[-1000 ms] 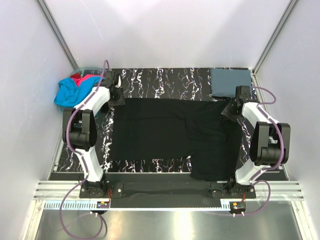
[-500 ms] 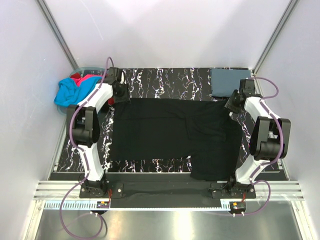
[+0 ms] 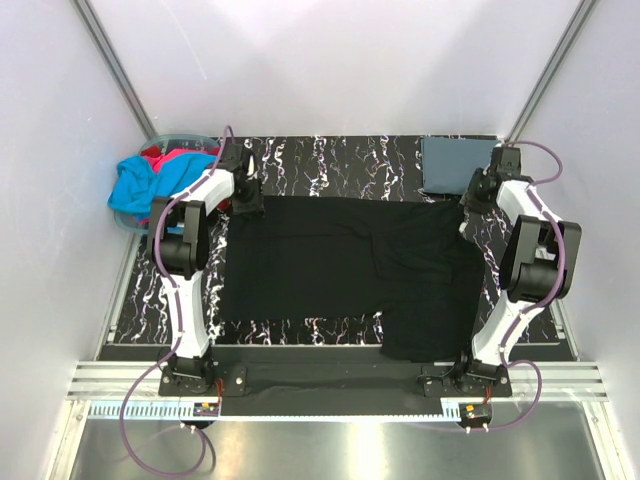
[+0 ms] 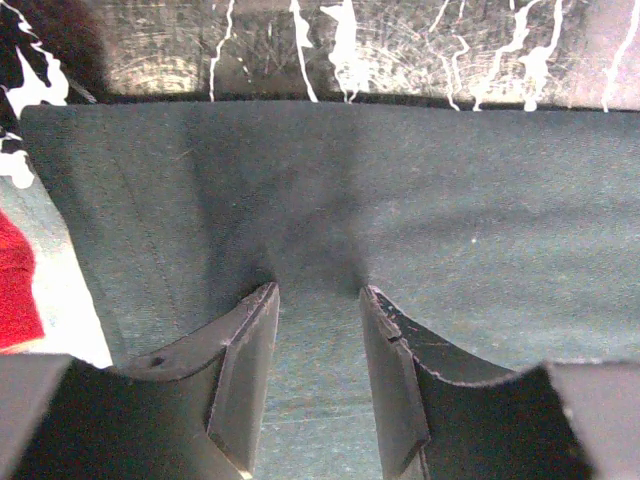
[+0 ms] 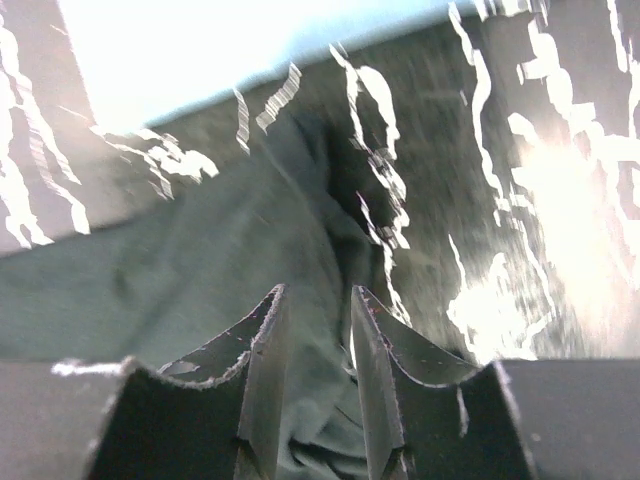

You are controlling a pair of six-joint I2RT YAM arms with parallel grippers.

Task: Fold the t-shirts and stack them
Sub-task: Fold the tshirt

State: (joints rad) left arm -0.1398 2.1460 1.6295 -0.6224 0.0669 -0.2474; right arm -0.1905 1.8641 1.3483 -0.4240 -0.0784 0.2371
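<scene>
A black t-shirt (image 3: 340, 260) lies spread on the marbled table (image 3: 330, 155), its near right part hanging over the front edge. My left gripper (image 3: 246, 200) is at the shirt's far left corner. In the left wrist view its jaws (image 4: 318, 292) stand open over the dark cloth (image 4: 450, 200), which lies flat. My right gripper (image 3: 470, 205) is at the far right corner, and its jaws (image 5: 318, 292) stand open over bunched cloth (image 5: 180, 270). A folded slate blue-grey shirt (image 3: 460, 165) lies at the far right. Cyan (image 3: 140, 185) and red (image 3: 165, 158) shirts are heaped at the far left.
A pale plastic tub (image 3: 178, 135) holds the cyan and red shirts beside the table's left edge. Red cloth (image 4: 15, 280) shows at the left of the left wrist view. White walls and metal posts close in on both sides and at the back.
Only the right arm has reached farther out. The right gripper has moved outward and back; the left gripper has shifted right along the far edge.
</scene>
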